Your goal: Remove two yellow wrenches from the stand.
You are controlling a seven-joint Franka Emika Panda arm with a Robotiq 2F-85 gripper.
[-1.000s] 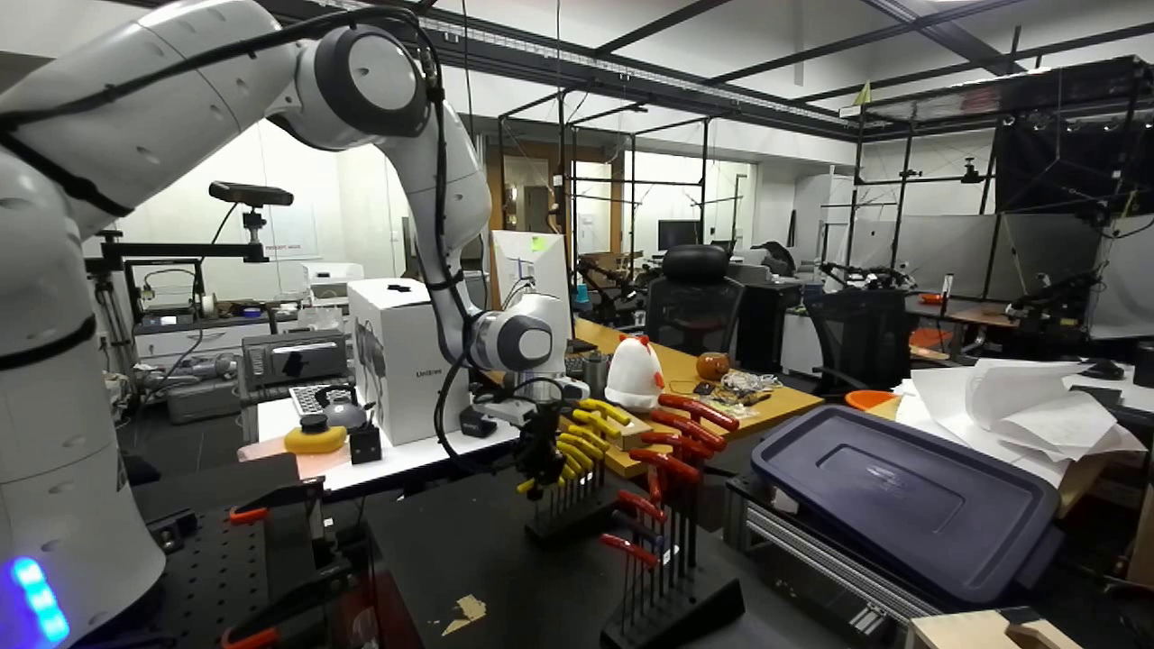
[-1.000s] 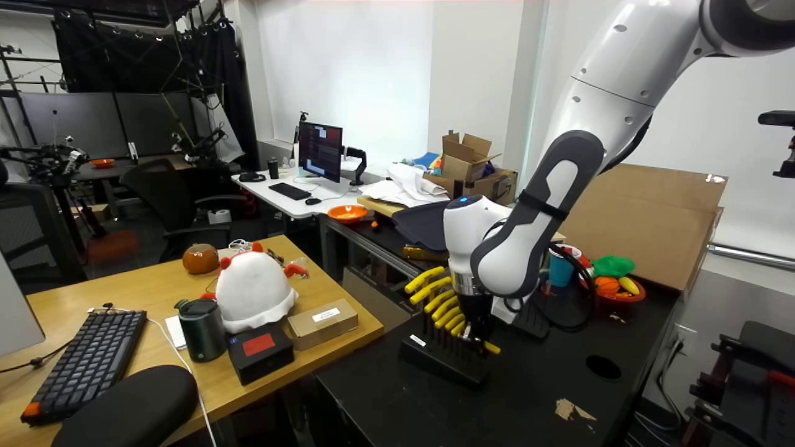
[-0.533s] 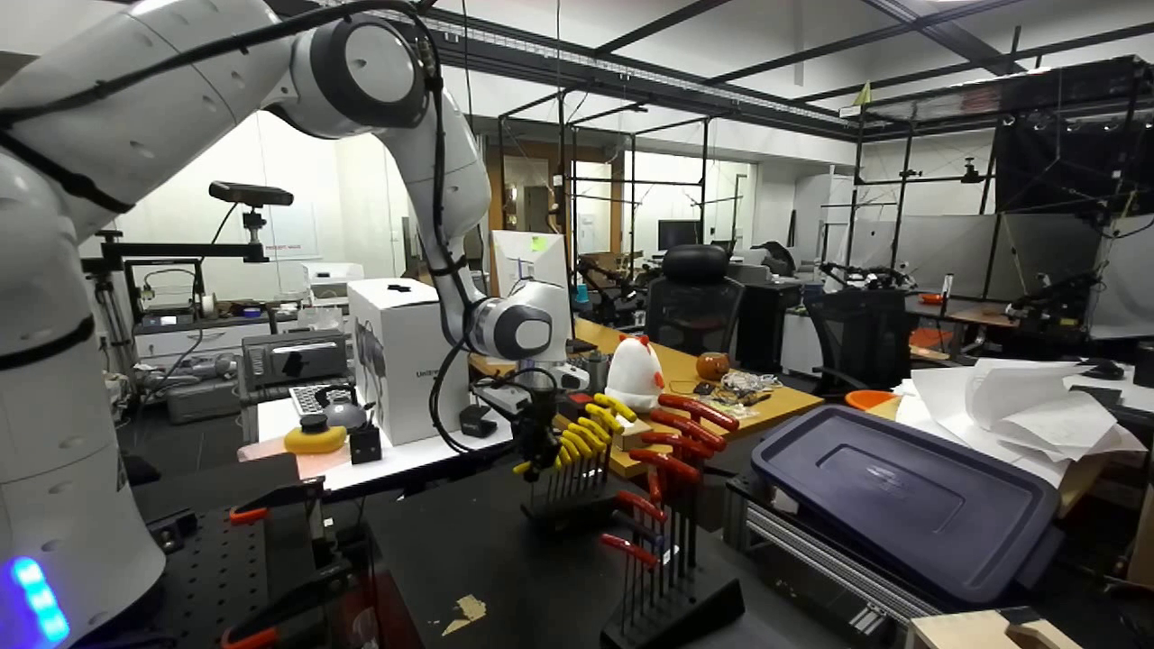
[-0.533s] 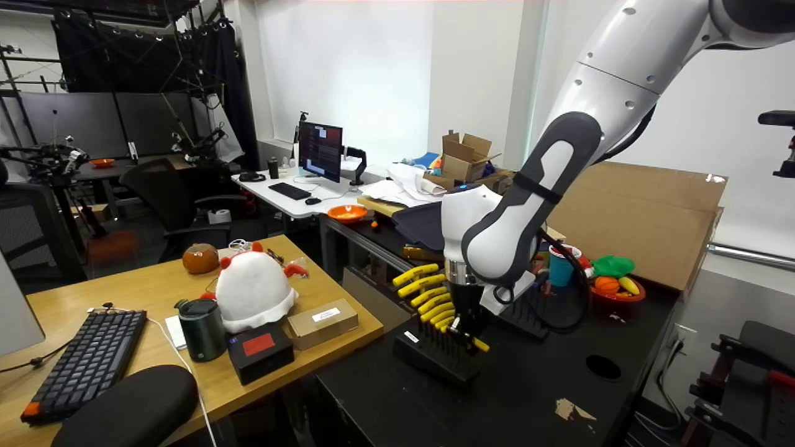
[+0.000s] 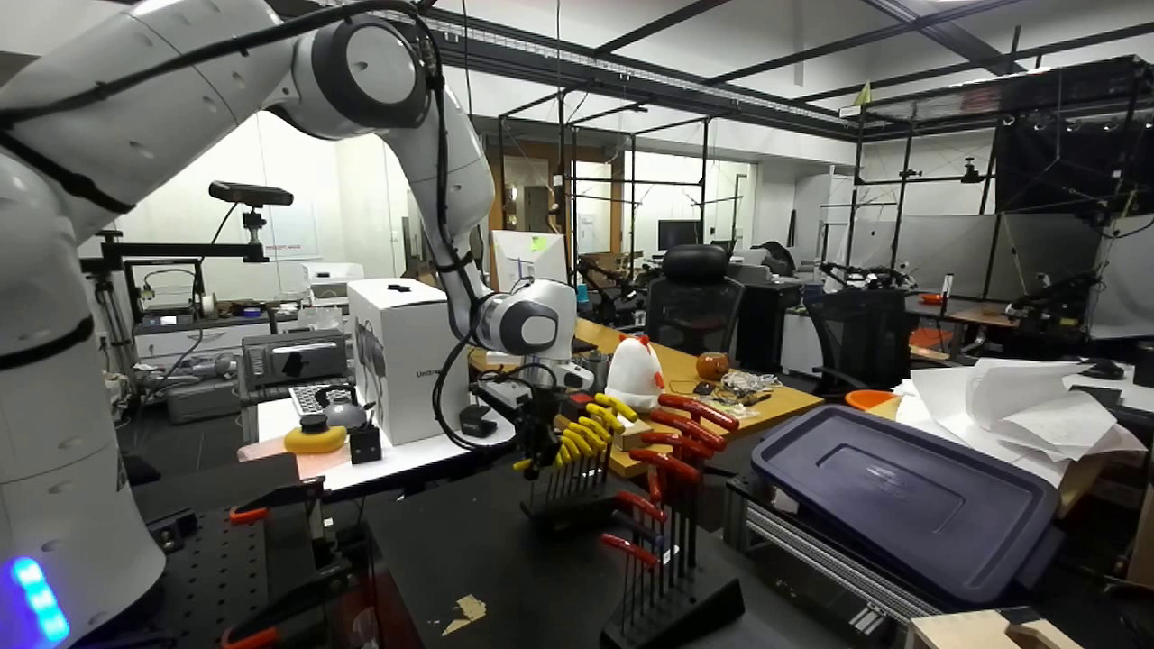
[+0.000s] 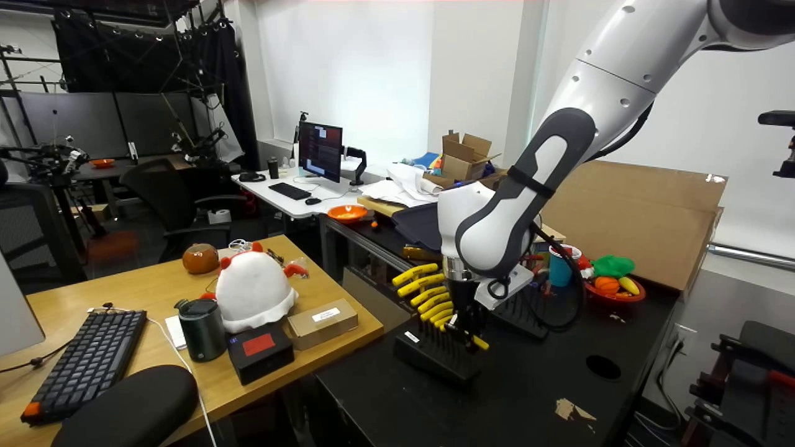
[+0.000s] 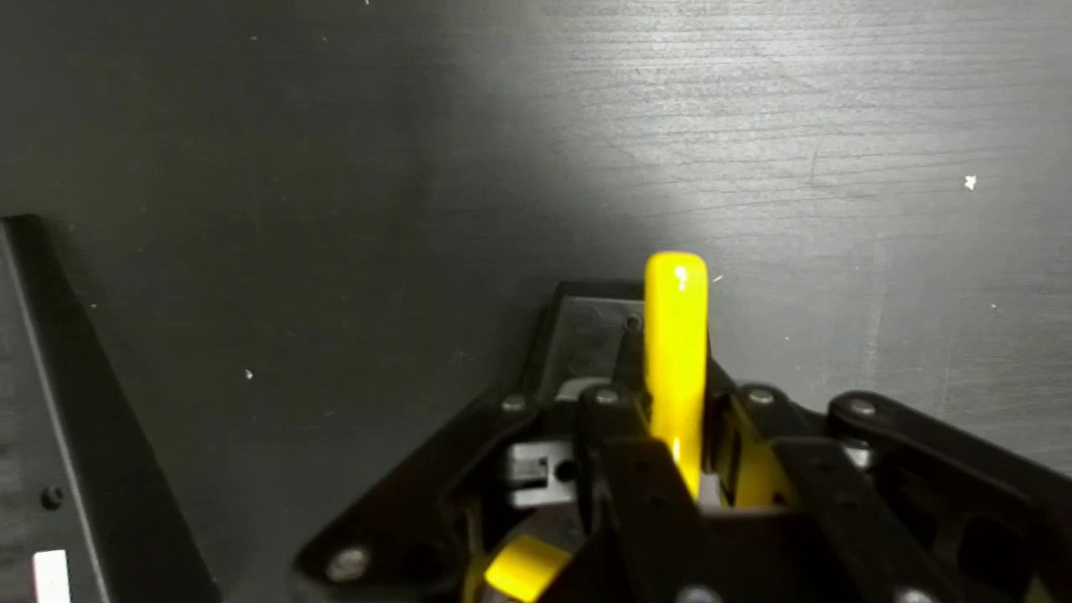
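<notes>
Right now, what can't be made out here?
Wrist view: lower shaft of the yellow wrench, hidden by the gripper.
Wrist view: second black rack, cut off by left edge.
Both exterior views: count of yellow wrenches, overlapped by the gripper.
An exterior view: text on the monitor, too small.

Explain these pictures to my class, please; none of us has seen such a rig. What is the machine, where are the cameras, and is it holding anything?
The big white machine is a robot arm, ending in a gripper, a sort of mechanical pincer. The wide pictures come from two cameras outside the robot, looking from different places; the close-up comes from a camera on its wrist. On the black table is a dark stand with yellow wrenches in a row. Another stand holds red-handled tools. The gripper appears closed on one yellow wrench; whether it has begun to leave its slot is hard to tell.
</notes>
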